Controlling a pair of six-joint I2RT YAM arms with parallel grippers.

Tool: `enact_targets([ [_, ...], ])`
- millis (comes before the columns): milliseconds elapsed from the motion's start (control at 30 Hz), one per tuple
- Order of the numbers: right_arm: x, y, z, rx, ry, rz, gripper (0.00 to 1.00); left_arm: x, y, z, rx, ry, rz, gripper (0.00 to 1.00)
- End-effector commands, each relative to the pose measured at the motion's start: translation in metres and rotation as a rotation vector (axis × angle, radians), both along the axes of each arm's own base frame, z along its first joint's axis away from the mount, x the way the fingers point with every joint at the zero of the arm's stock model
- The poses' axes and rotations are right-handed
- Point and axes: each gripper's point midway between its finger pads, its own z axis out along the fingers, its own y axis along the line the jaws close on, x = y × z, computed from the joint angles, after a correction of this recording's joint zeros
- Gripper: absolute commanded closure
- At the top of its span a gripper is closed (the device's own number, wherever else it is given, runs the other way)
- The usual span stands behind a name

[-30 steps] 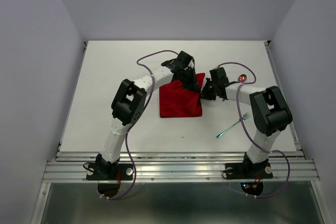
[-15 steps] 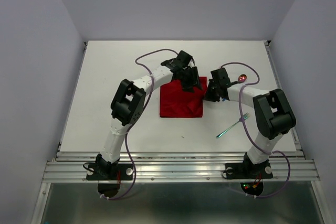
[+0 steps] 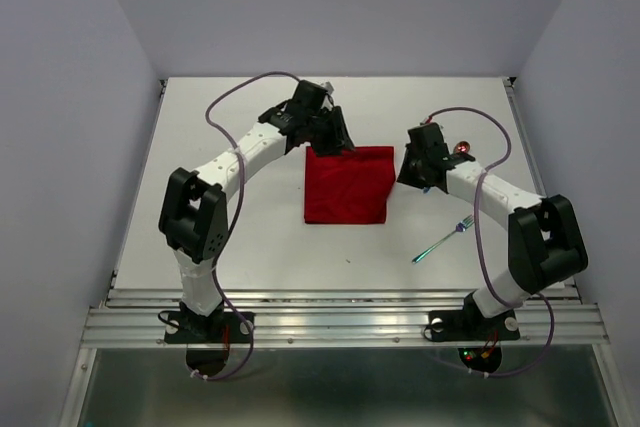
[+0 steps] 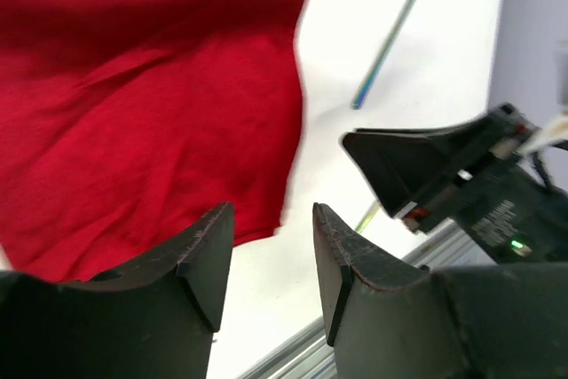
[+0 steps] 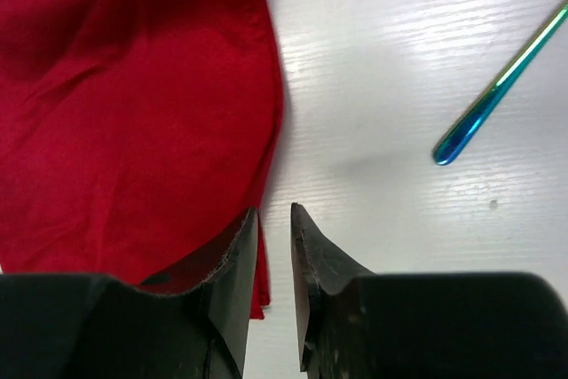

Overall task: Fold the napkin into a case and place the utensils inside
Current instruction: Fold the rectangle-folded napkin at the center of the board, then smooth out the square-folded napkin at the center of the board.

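Step in hand: folding, by my reading. The napkin [image 3: 348, 187] lies as a flat, nearly square rectangle, not yet a narrow case, and neither utensil is inside.
Next move: probably a fresh grip on one edge of the cloth, carried across to halve it. Both corners of that edge must lift together or the layers will skew.
Fork [image 3: 444, 240]: lower right of the overhead view, bare on the table [image 3: 230, 217], well apart from the napkin.
Napkin position: centre of the overhead view, between the two grippers, a little wrinkled.
Right arm: base at the lower right, elbow bent out toward the right edge, forearm reaching back up and left.
Right gripper [image 5: 273, 210]: just beside the napkin's right edge. The fingers are narrowly parted and white table shows in the slit, so nothing is held.
Left arm: base at the lower left, elbow raised at mid-left, forearm stretched up and right.
Left gripper [image 4: 272, 210]: by the napkin's upper left corner in the overhead view. The fingers stand well apart and empty, seemingly clear of the cloth.
Spoon [image 4: 395, 35]: upper right of the left wrist view, beyond the napkin's edge and not touching it.
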Motion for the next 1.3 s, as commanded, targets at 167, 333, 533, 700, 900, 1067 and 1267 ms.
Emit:
enact_targets([
  [167,-0.002,0.088,0.021,0.041,-0.037,0.226,0.73,-0.02,0.045,-0.055,0.072,0.053,-0.01,0.5],
  [333,-0.011,0.094,0.001,0.054,0.011,0.239,0.73,-0.037,0.047,-0.074,0.069,0.092,-0.039,0.51],
  [533,-0.027,0.074,-0.02,-0.004,0.049,0.205,0.73,-0.053,0.053,-0.093,0.08,0.128,-0.066,0.53],
  [700,-0.038,0.063,-0.033,-0.039,0.078,0.187,0.74,-0.058,0.062,-0.106,0.121,0.141,-0.057,0.53],
  [900,-0.04,0.054,-0.031,-0.061,0.064,0.162,0.74,-0.062,0.072,-0.118,0.171,0.149,-0.051,0.53],
  [1067,-0.03,0.038,-0.018,-0.064,0.032,0.116,0.73,-0.058,0.077,-0.103,0.175,0.085,-0.031,0.53],
  [1267,-0.007,0.001,-0.018,-0.052,0.041,0.057,0.55,-0.047,0.091,-0.09,0.221,0.028,0.026,0.22],
])
